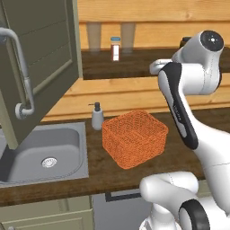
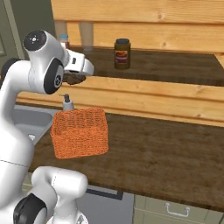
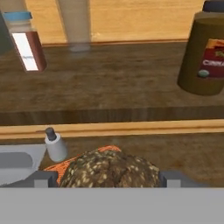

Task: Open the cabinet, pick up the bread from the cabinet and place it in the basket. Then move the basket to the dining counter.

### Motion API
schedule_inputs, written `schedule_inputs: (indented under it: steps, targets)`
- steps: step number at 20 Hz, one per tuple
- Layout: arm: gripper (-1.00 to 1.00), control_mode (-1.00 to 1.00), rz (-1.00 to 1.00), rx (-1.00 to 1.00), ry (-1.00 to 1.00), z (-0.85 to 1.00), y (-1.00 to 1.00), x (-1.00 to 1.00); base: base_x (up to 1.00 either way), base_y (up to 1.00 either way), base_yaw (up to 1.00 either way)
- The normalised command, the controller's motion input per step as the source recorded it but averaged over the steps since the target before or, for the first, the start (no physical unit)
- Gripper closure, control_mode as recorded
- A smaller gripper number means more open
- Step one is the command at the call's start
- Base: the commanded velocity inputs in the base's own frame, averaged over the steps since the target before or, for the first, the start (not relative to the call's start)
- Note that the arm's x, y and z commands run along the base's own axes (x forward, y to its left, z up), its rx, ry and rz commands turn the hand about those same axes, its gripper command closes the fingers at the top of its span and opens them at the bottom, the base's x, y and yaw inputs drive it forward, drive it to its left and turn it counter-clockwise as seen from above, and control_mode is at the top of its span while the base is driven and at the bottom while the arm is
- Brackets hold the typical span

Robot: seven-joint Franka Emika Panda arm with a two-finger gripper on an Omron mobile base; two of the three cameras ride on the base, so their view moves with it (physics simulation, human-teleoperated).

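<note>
Brown and speckled with pale seeds, the bread (image 3: 110, 168) sits right between the two dark fingertips (image 3: 43, 178), which stand wide apart and press on either side of it, so the gripper (image 3: 109, 177) is holding the loaf. In the right base view the bread (image 2: 74, 78) shows as a small dark lump at the end of the white hand, up in the air. Below the fingers, and a little beyond them, is the orange mesh basket (image 1: 134, 138), standing on the dark wood worktop (image 1: 99, 175); a strip of its orange weave peeks out just under the loaf. Beside the basket, toward the steel sink (image 1: 45, 155), stands a small grey soap dispenser (image 1: 97, 117). Farther out from the fingers runs a dark wooden shelf (image 3: 113, 87) with a red-labelled jar with a blue lid (image 3: 27, 41) on one side and a dark brown jar (image 3: 205, 54) on the other. The sage-green cabinet door (image 1: 38, 58) hangs swung open above the sink, its curved grey handle (image 1: 22, 76) facing the room.
</note>
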Motion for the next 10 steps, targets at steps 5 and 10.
schedule_inputs:
  steps: [5,10]
  targets:
    - [1.0,-1.0,0.0,0.01,0.07,-0.48,0.1,-0.57,0.0,0.0,0.0]
    - [1.0,-1.0,0.0,0.0,0.12,-0.59,0.32,-0.07,0.0,0.0,0.0]
